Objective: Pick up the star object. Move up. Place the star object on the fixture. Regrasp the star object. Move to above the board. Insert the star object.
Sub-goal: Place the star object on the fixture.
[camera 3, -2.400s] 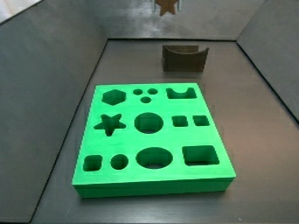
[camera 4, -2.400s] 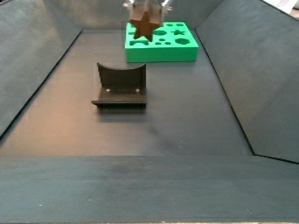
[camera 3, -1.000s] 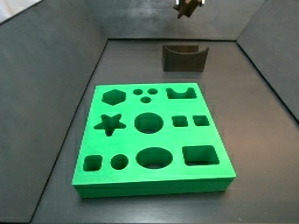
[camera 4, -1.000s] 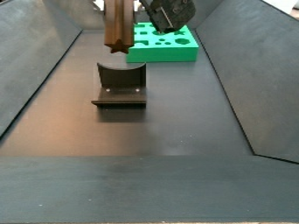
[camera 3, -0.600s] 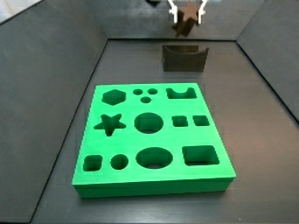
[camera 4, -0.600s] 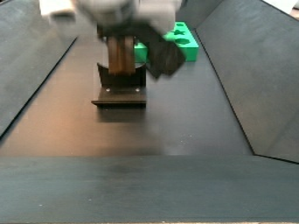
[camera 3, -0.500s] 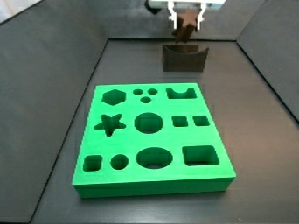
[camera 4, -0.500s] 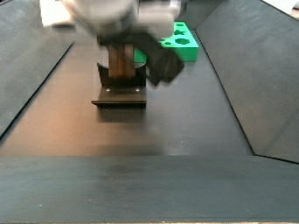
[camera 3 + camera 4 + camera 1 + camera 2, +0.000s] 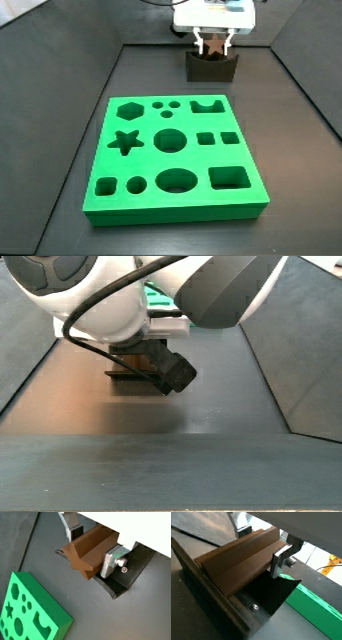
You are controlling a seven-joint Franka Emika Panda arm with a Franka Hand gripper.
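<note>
Brown wood fills the space between my silver finger plates: the gripper (image 9: 91,548) is clamped on the star object (image 9: 87,549), one plate pressed against the star's points on each side, as both wrist views show. The star object hangs low over the fixture (image 9: 123,582), and in a wrist view its lower edge seems to sit in or just above the dark notch (image 9: 211,607), though I cannot tell whether it truly touches. In a side view the gripper (image 9: 211,45) sits at about twelve o'clock on the floor, right down at the fixture (image 9: 210,68), with the board (image 9: 171,155) well apart from it toward six o'clock, its star-shaped hole (image 9: 126,142) empty at about nine o'clock on the slab. In a side view from the far end the arm hides nearly everything at the fixture (image 9: 134,373). I judge the placing step is nearly done. The block looks stiff, light and smooth-sided, so it should not deform, but the points could rock in the notch. For the regrasp I would take it across flat opposite faces, near the middle.
</note>
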